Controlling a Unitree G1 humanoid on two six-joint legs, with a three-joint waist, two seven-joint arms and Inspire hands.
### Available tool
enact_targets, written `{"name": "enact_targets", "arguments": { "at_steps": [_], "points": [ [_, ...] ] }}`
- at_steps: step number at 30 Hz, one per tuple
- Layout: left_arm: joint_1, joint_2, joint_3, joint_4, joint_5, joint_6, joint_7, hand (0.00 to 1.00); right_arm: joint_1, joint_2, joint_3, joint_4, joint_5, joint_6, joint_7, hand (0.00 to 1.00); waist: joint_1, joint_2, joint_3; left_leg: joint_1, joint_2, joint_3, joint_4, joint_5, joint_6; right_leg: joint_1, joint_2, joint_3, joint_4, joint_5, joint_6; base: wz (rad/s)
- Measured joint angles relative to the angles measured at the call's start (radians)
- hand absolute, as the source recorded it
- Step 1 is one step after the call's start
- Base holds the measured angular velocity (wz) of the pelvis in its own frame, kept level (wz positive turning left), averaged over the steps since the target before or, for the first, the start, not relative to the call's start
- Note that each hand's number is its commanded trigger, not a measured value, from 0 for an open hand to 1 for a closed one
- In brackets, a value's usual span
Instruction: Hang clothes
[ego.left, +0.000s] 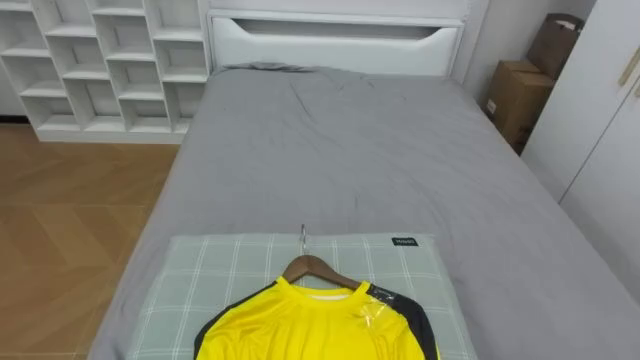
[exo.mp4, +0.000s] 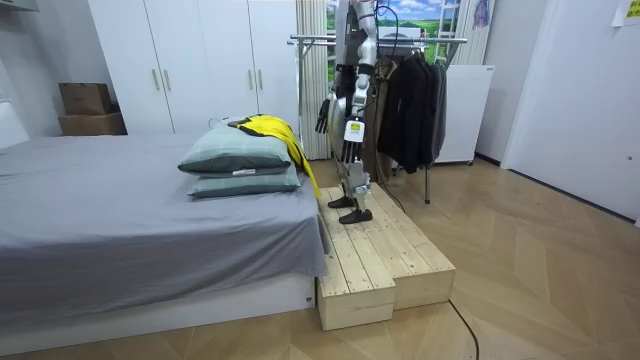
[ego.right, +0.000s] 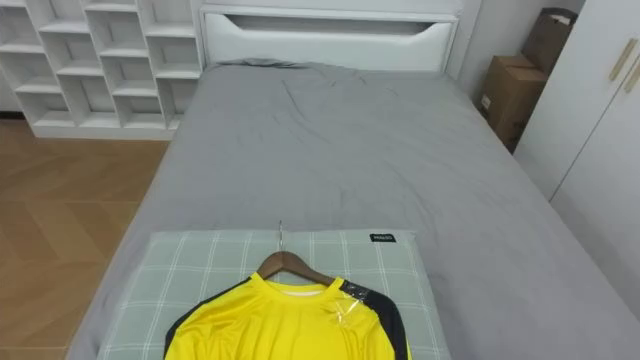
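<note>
A yellow shirt (ego.left: 310, 325) with dark sleeves sits on a wooden hanger (ego.left: 318, 268) whose metal hook (ego.left: 304, 238) points up the bed. It lies flat on green checked pillows (ego.left: 230, 270) at the foot of the grey bed (ego.left: 380, 150), right below me. In the room view the shirt (exo.mp4: 275, 130) drapes over the stacked pillows (exo.mp4: 235, 160). I stand on a wooden platform (exo.mp4: 370, 260) facing the bed. My left hand (exo.mp4: 349, 145) hangs by my side and my right hand (exo.mp4: 324, 116) is slightly forward, both apart from the shirt.
Behind me stands a metal clothes rack (exo.mp4: 400, 40) with dark garments (exo.mp4: 410, 100). White shelves (ego.left: 100, 60) stand to the left beyond the bed. Cardboard boxes (ego.left: 520, 95) and white wardrobe doors (ego.left: 610, 140) are on the right.
</note>
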Motion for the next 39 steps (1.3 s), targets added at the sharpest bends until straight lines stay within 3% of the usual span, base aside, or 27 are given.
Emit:
{"name": "enact_targets", "arguments": {
  "at_steps": [10,17,29,34,39],
  "points": [
    [-0.006,-0.003,0.011,-0.002,-0.001,-0.001,0.013,0.00,0.007,0.000,-0.005,0.000,0.070,0.024,0.002,0.00,-0.001,0.005,-0.0008,0.000,0.000,-0.001,0.003,0.000,0.000,0.002,-0.002,0.000,0.003,0.000,0.000,0.00],
    [-0.004,-0.007,0.037,-0.002,-0.005,-0.004,0.095,0.00,0.027,0.002,-0.011,-0.006,0.155,0.042,-0.005,0.00,-0.003,0.003,0.0007,0.020,0.000,-0.001,0.000,-0.001,0.000,0.023,-0.002,0.000,0.001,-0.002,0.002,0.00],
    [-0.001,-0.007,0.049,-0.003,-0.181,-0.011,0.238,0.00,0.028,0.002,-0.008,0.002,0.207,0.065,-0.005,0.00,-0.001,0.001,0.0016,0.034,-0.002,-0.002,0.000,-0.004,0.000,0.034,-0.002,0.001,0.002,-0.006,0.002,0.00],
    [-0.003,-0.006,0.081,-0.017,-0.199,-0.038,0.287,0.00,0.031,0.002,-0.008,0.002,0.209,0.065,-0.005,0.00,-0.001,0.004,0.0004,0.036,-0.001,-0.002,-0.001,-0.004,0.000,0.038,-0.002,0.001,0.002,-0.006,0.002,0.00],
    [-0.007,0.003,0.111,-0.036,-0.236,-0.093,0.350,0.00,0.031,-0.002,-0.011,0.003,0.208,0.063,-0.004,0.00,0.001,0.013,0.0015,0.045,-0.001,-0.005,-0.006,-0.004,0.000,0.047,-0.003,-0.001,0.001,-0.006,0.002,0.00]
  ]
}}
